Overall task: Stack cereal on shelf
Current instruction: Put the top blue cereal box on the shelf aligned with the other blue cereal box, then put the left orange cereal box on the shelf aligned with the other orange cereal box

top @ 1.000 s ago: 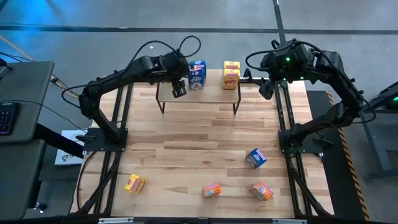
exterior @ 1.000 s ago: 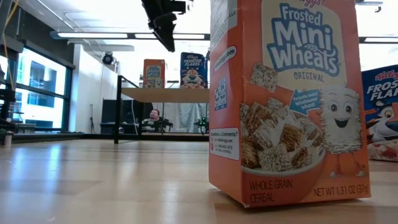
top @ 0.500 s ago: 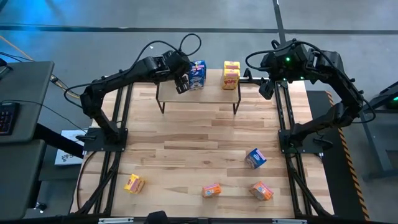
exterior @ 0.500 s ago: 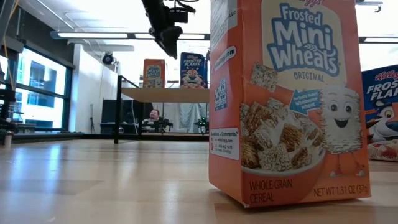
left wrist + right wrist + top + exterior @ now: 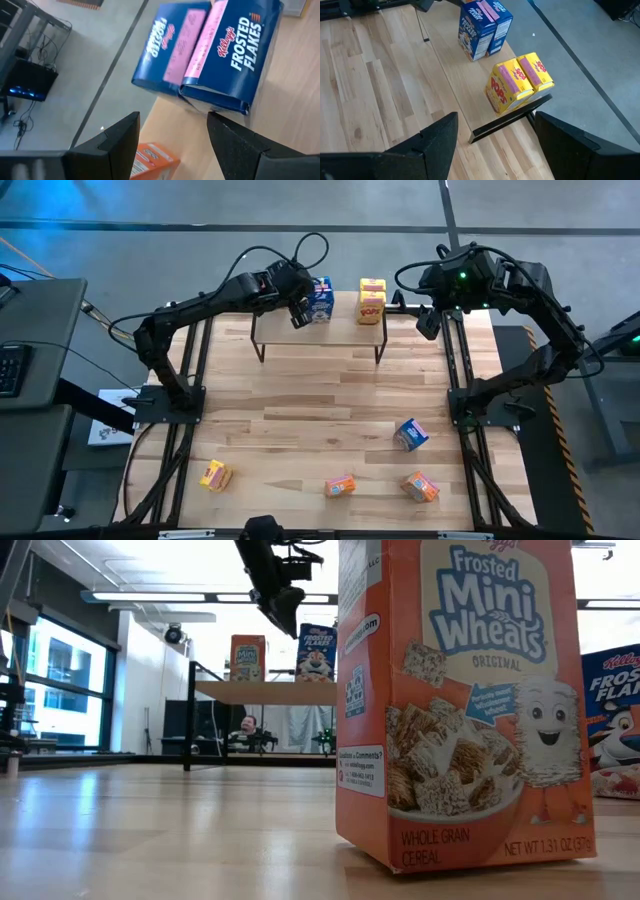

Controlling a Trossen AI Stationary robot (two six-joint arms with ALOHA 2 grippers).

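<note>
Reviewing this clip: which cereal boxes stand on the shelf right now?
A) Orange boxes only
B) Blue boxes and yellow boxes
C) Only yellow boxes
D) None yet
B: the right wrist view shows the blue boxes and the yellow boxes standing on the shelf.

table [image 5: 300, 410]: light-wood plank top, fills centre of high view
shelf [image 5: 330, 328]: upper centre, on black legs
on shelf: two blue boxes [image 5: 321, 300], left; two yellow boxes [image 5: 372, 299], right
on table, lower part: yellow box [image 5: 214, 475], orange box [image 5: 340, 485], orange box [image 5: 420, 486], blue box [image 5: 411, 434]
</note>
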